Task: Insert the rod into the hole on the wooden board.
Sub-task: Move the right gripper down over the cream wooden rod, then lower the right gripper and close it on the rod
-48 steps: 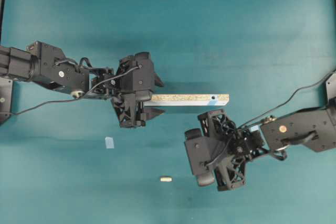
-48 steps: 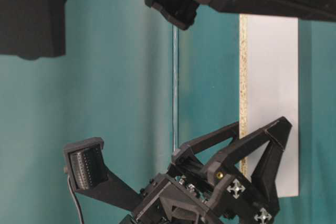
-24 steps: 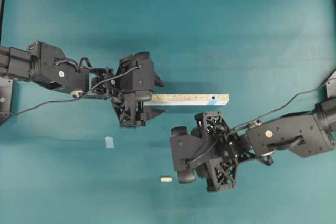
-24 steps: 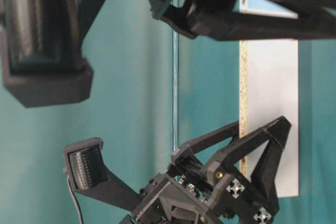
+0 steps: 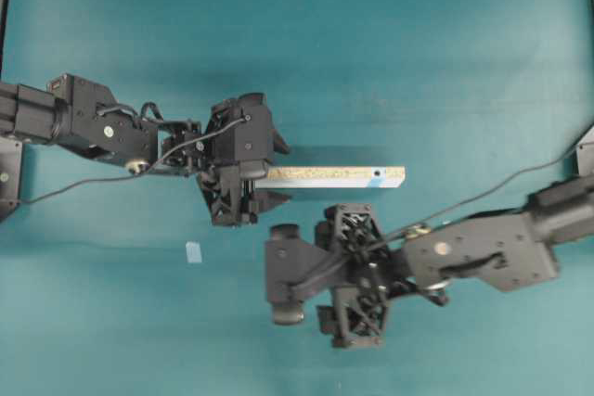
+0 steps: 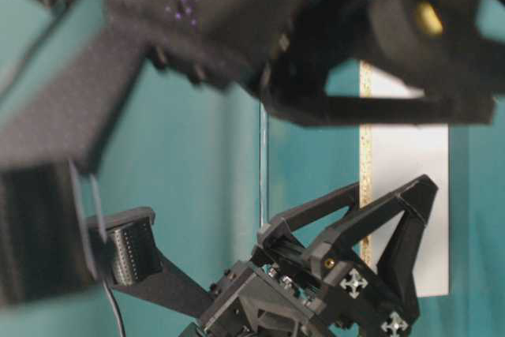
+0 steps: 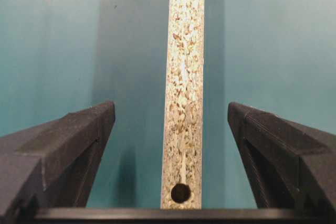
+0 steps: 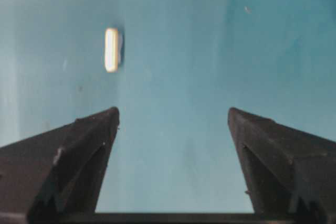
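Observation:
The wooden board (image 5: 334, 176) stands on its long edge across the middle of the teal table. The hole (image 5: 376, 173), ringed in pale blue, is near its right end. My left gripper (image 5: 271, 173) is open and straddles the board's left end. In the left wrist view the board (image 7: 182, 93) runs between the fingers (image 7: 79, 140) without touching them, and a plain dark hole (image 7: 180, 193) shows at its near end. My right gripper (image 5: 353, 277) hovers below the board, open and empty. The rod (image 8: 111, 49) lies on the table ahead of and left of the right gripper (image 8: 173, 111). In the overhead view the right arm hides the rod.
A small pale blue tape square (image 5: 193, 251) lies on the table below the left gripper. The right arm's cable (image 5: 520, 178) trails off to the right edge. In the table-level view the board's white face (image 6: 410, 195) stands behind the left gripper (image 6: 387, 195).
The right gripper has gone from shut to open. It has travelled left and toward the table's front edge, and now covers the rod in the overhead view. The left arm and the board have stayed put.

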